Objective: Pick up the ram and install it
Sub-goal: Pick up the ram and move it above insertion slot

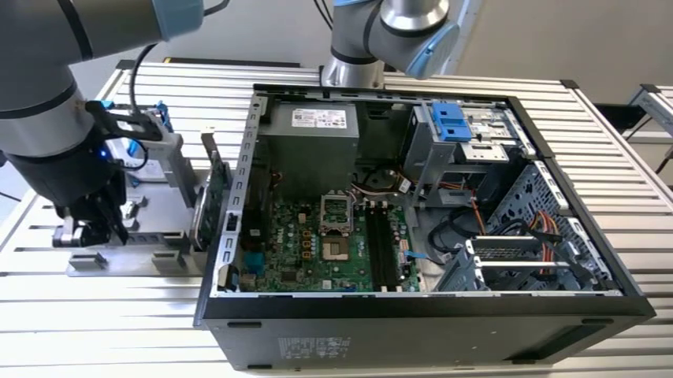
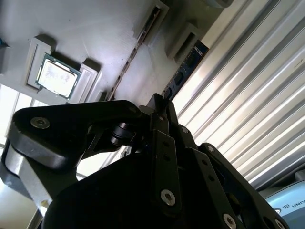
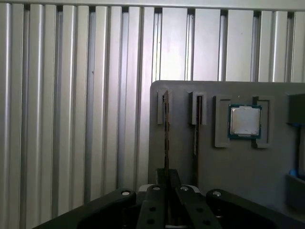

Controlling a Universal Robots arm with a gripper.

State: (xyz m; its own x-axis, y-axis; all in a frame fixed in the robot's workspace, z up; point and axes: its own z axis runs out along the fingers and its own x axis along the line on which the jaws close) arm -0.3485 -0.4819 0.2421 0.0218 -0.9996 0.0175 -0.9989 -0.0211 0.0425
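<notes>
The ram (image 3: 166, 133) is a thin dark stick held on edge just above the outermost slot of a grey fixture plate (image 3: 267, 171). In the second wrist view the ram (image 2: 185, 70) looks bluish-dark along the plate's edge. My gripper (image 3: 167, 175) is low over that slot, shut on the near end of the ram, which has been lifted out of the slot. In the exterior view my gripper (image 1: 97, 235) is down at the fixture plate (image 1: 126, 264), on the exterior view's left of the open computer case (image 1: 421, 307). Black memory slots (image 1: 384, 248) lie on the motherboard inside.
A processor chip (image 3: 245, 121) rests in a pocket of the plate, and a second narrow slot (image 3: 196, 129) lies beside the ram. A green expansion card (image 1: 217, 197) and a blue-framed drive (image 1: 153, 130) stand on the fixture. A second robot base (image 1: 352, 71) rises behind the case.
</notes>
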